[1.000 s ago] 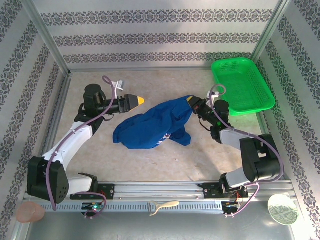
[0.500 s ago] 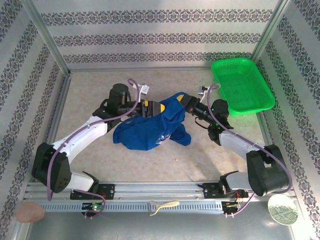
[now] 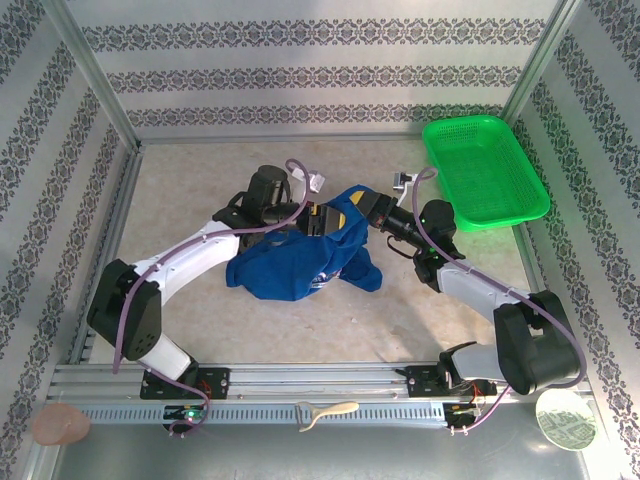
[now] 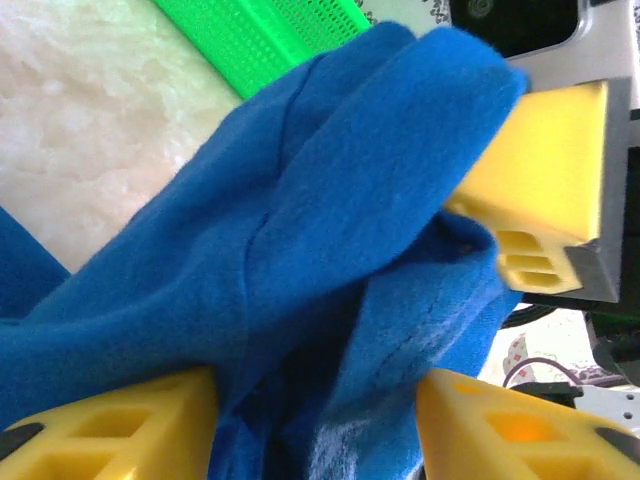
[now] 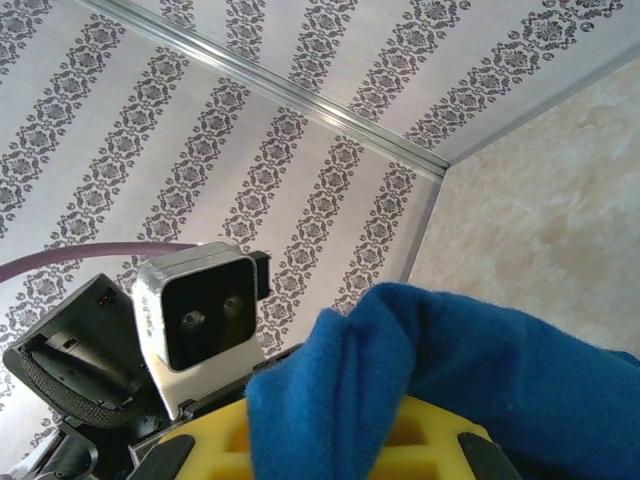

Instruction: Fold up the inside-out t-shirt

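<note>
The bench (image 3: pixel 180 180) carries the inside-out t-shirt (image 3: pixel 295 265) about its middle, a crumpled blue heap with its far right part lifted clear of the surface and the rest slumped toward the near left. A green mesh basket (image 3: pixel 485 170) sits at the far right corner, well apart from the cloth and no part of this step.

The right end effector (image 3: pixel 368 208) is clamped on the raised far right edge of the shirt. In its wrist view blue cloth drapes over its yellow fingers, and the left wrist view shows fabric pinched at its tip. The left end effector (image 3: pixel 322 220) is just beside it on the left. Its yellow fingers (image 4: pixel 110 425) stand apart with a thick fold of the shirt between them. They look open around the cloth, not yet biting on it.

The step in hand looks like taking a second hold so the shirt can be spread. To do it well, the left jaws should close fully on that fold, ideally on one layer near a seam, not on a bunched wad. The right grip must hold firm meanwhile. Once both holds are sure, the arms should draw apart slowly and watch for cloth slipping out. With two yellow tips this close, a collision is the main risk.
</note>
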Motion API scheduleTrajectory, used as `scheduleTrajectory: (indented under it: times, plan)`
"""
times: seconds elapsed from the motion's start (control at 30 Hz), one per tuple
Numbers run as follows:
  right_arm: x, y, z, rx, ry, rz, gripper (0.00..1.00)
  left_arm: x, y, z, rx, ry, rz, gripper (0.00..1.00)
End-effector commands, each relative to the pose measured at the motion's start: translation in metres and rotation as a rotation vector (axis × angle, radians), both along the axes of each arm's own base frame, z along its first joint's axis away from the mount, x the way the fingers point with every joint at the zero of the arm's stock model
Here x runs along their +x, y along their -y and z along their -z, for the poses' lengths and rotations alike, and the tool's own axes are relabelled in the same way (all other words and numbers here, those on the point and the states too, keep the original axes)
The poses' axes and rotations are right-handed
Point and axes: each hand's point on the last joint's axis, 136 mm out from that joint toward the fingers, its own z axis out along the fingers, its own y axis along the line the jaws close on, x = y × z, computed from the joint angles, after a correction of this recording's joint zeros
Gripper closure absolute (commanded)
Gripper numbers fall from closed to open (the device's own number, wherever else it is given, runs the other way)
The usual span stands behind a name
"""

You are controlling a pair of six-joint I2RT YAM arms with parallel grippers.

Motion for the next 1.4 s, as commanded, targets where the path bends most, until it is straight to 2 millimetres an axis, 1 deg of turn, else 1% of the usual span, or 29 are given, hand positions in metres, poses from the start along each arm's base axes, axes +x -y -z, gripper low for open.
scheduleTrajectory:
  times: [0.0,0.03,0.07,0.1,0.13,0.17,0.2,0.23,0.27,0.37,0.43,0.47,0.5,0.6,0.67,0.73,0.77,0.8,0.87,1.0,1.07,1.13,1.17,1.23,1.37]
  plan:
    - [-0.003,-0.002,-0.024,0.024,0.064,0.001,1.00,-0.004,0.011,-0.008,-0.026,0.031,0.042,0.73]
    - [-0.002,-0.002,-0.023,0.020,0.061,0.001,1.00,-0.005,0.013,-0.012,-0.051,0.027,0.048,0.86]
    - [0.000,-0.001,-0.021,0.014,0.051,0.010,1.00,-0.005,0.015,-0.022,-0.084,0.033,0.050,0.99]
    - [0.002,0.002,-0.019,0.008,0.048,0.022,0.91,-0.003,0.015,-0.032,-0.107,0.043,0.046,1.00]
    - [0.005,0.007,-0.017,0.001,0.042,0.042,0.72,0.000,0.015,-0.047,-0.133,0.059,0.036,1.00]
    - [0.010,0.015,-0.013,-0.010,0.028,0.071,0.59,0.005,0.012,-0.066,-0.160,0.075,0.018,1.00]
    - [0.012,0.023,-0.010,-0.022,0.022,0.098,0.51,0.011,0.008,-0.085,-0.187,0.095,0.002,1.00]
    - [0.014,0.033,-0.005,-0.044,0.009,0.130,0.46,0.016,0.001,-0.109,-0.224,0.116,-0.022,1.00]
    - [0.014,0.041,0.002,-0.071,-0.013,0.158,0.43,0.022,-0.008,-0.134,-0.264,0.140,-0.043,1.00]
    - [0.008,0.057,0.022,-0.183,-0.048,0.201,0.41,0.029,-0.028,-0.193,-0.352,0.186,-0.058,1.00]
    - [0.000,0.062,0.039,-0.264,-0.066,0.219,0.40,0.027,-0.035,-0.220,-0.392,0.210,-0.049,1.00]
    - [-0.004,0.065,0.046,-0.289,-0.074,0.229,0.39,0.025,-0.036,-0.228,-0.404,0.217,-0.041,1.00]
    - [-0.007,0.066,0.050,-0.298,-0.078,0.231,0.39,0.023,-0.038,-0.233,-0.409,0.226,-0.034,1.00]
    - [-0.016,0.064,0.063,-0.326,-0.086,0.210,0.38,0.021,-0.038,-0.238,-0.414,0.229,-0.024,1.00]
    - [-0.020,0.061,0.068,-0.345,-0.083,0.193,0.35,0.020,-0.039,-0.240,-0.417,0.230,-0.024,1.00]
    - [-0.025,0.057,0.071,-0.355,-0.073,0.167,0.33,0.019,-0.039,-0.244,-0.424,0.236,-0.018,1.00]
    - [-0.026,0.054,0.069,-0.353,-0.064,0.153,0.33,0.018,-0.038,-0.245,-0.425,0.236,-0.013,1.00]
    - [-0.028,0.050,0.064,-0.345,-0.050,0.139,0.33,0.018,-0.038,-0.246,-0.423,0.237,-0.011,1.00]
    - [-0.031,0.045,0.047,-0.334,-0.008,0.120,0.32,0.018,-0.038,-0.246,-0.419,0.230,-0.006,1.00]
    - [-0.035,0.037,0.003,-0.353,0.087,0.085,0.32,0.017,-0.036,-0.234,-0.409,0.202,0.001,1.00]
    - [-0.036,0.035,-0.010,-0.373,0.119,0.077,0.30,0.016,-0.037,-0.230,-0.410,0.193,-0.002,1.00]
    - [-0.033,0.035,-0.015,-0.391,0.126,0.077,0.30,0.015,-0.038,-0.228,-0.412,0.191,-0.006,1.00]
    - [-0.031,0.035,-0.013,-0.398,0.121,0.080,0.30,0.014,-0.038,-0.229,-0.415,0.193,-0.006,1.00]
    - [-0.027,0.034,0.001,-0.407,0.096,0.081,0.29,0.013,-0.039,-0.233,-0.417,0.201,-0.006,1.00]
    - [-0.021,0.030,0.044,-0.422,0.018,0.064,0.29,0.009,-0.041,-0.240,-0.418,0.210,0.001,1.00]
